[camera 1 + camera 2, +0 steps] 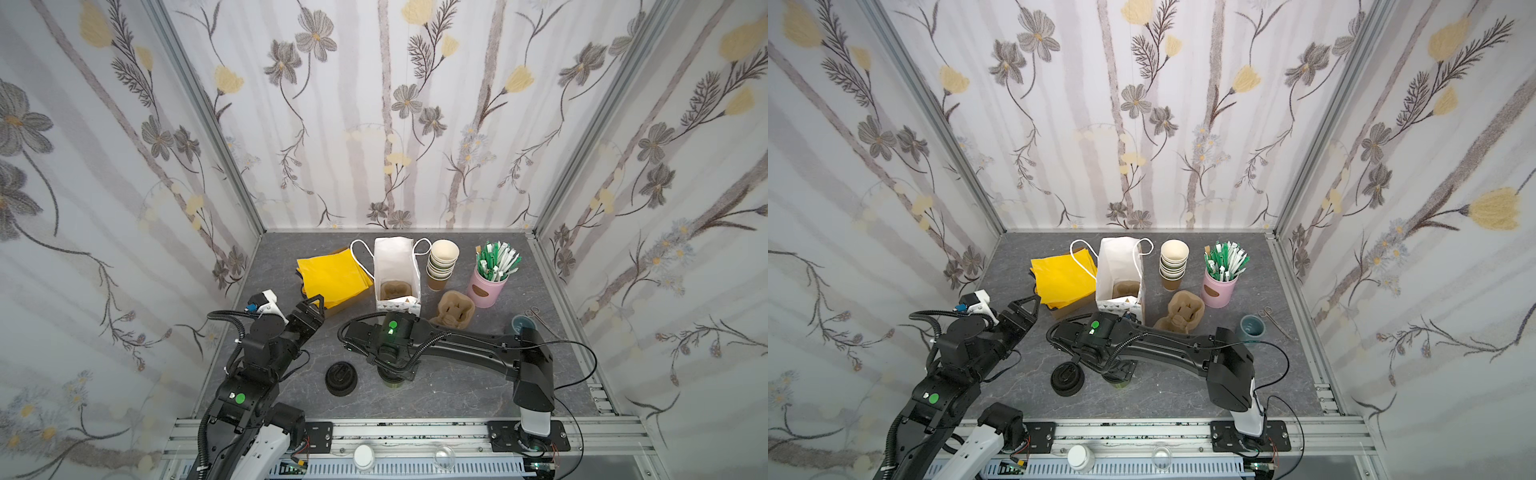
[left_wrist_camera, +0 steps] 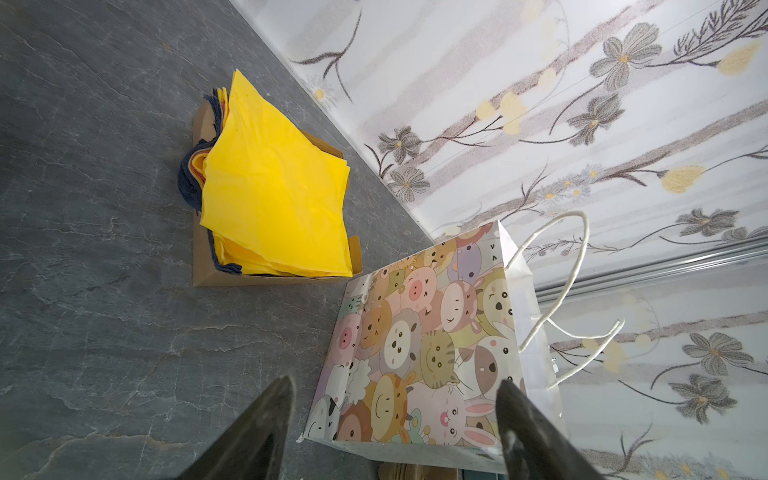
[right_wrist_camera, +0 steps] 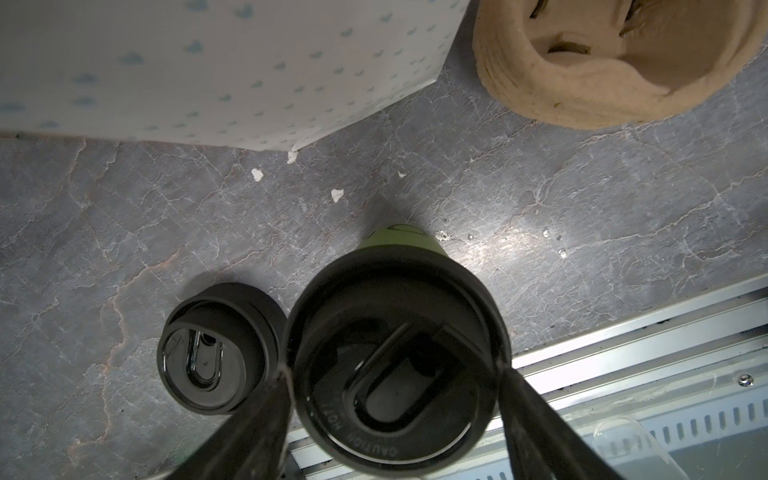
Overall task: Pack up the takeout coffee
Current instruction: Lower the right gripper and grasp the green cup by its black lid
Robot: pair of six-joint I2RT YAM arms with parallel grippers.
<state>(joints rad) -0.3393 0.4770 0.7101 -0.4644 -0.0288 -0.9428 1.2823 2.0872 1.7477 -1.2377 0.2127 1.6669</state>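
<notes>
In both top views, one takeout coffee (image 1: 394,384) (image 1: 1122,385) stands upright near the front edge of the tabletop (image 1: 457,386), about midway along it. Only a sliver of its olive body shows under the right gripper (image 1: 390,374), which points straight down over it. One low stack of black lids (image 1: 340,378) sits just to its left. The left gripper (image 1: 313,302) hangs over the left part of the tabletop, holding nothing.

Along the back edge are:
- one pile of yellow napkins (image 1: 332,274)
- one paper bag (image 1: 395,262) with one pulp carrier insert (image 1: 395,291) inside
- one stack of lidless cups (image 1: 442,262)
- one pink tin (image 1: 484,291) of green-and-white sachets

One stack of pulp carriers (image 1: 453,311) lies in front of the tin. One blue-grey cup (image 1: 521,322) and one pair of scissors (image 1: 534,312) are near the right edge.

In the left wrist view, the left gripper (image 2: 395,386) has its fingers wide apart with nothing between them. Beyond it are the paper bag (image 2: 424,345), printed with cartoon animals, and the yellow napkins (image 2: 274,183) in a cardboard tray (image 2: 203,266).

In the right wrist view, the takeout coffee (image 3: 399,332) shows a black sip lid marked CAUTION HOT and an olive-green body tapering below. The right gripper (image 3: 394,370) has its jaws wide, with one finger against each side of the lid rim. The stack of black lids (image 3: 214,349) is just beside the coffee; I cannot tell whether they touch.
</notes>
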